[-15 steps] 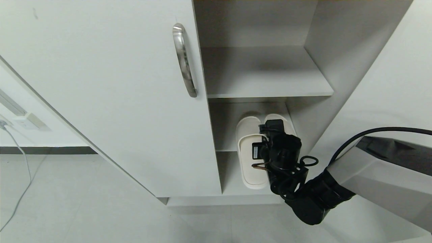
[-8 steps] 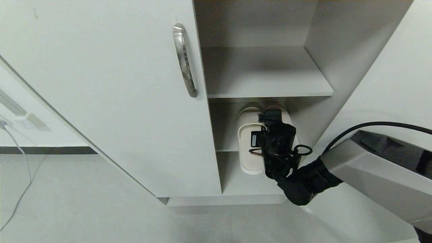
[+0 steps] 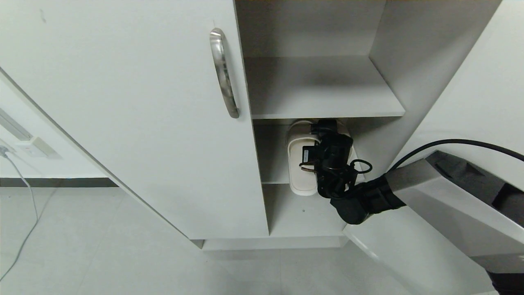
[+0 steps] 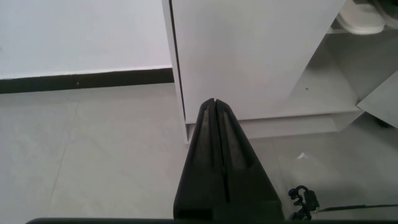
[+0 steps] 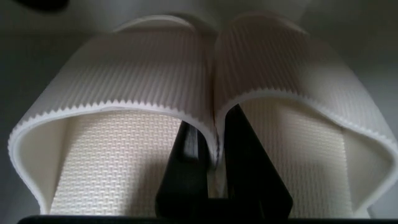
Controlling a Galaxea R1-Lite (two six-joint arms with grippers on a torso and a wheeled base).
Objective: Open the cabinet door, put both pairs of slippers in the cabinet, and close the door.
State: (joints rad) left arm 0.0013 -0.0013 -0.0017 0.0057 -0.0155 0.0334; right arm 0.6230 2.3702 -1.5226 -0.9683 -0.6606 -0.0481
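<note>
The right arm has pushed forward over the last second, carrying the pair of slippers point(image 3: 298, 164) from the front lip of the cabinet deep into the lower compartment. Their toes now sit under the shelf point(image 3: 319, 86).

Nearest, the left tool point(image 4: 214, 143) hangs over the tiled floor point(image 3: 123, 262) in front of the cabinet's base, its two fingers pressed flat together with nothing between them. It is parked left of the opening, probably so the right arm has room to work.

Farther in is the compartment's bottom panel point(image 3: 299, 217), bare at its near edge. Above it the right tool point(image 3: 325, 127) reaches in from the right. The right wrist view shows one finger inside each slipper, and the two fingers pinch the touching inner strap walls together. That single grip carries both slippers as a pair, side by side with toes pointing to the back. I cannot tell whether the soles already rest on the panel.

To the left, the closed door point(image 3: 143, 102) with its metal handle point(image 3: 223, 73) stays shut. The open door point(image 3: 470, 102) stands swung out on the right, just clearing the arm.

I judge this placement nearly done. The grip should be released only once the soles are down, and the arm then drawn straight back so it does not snag the straps.
</note>
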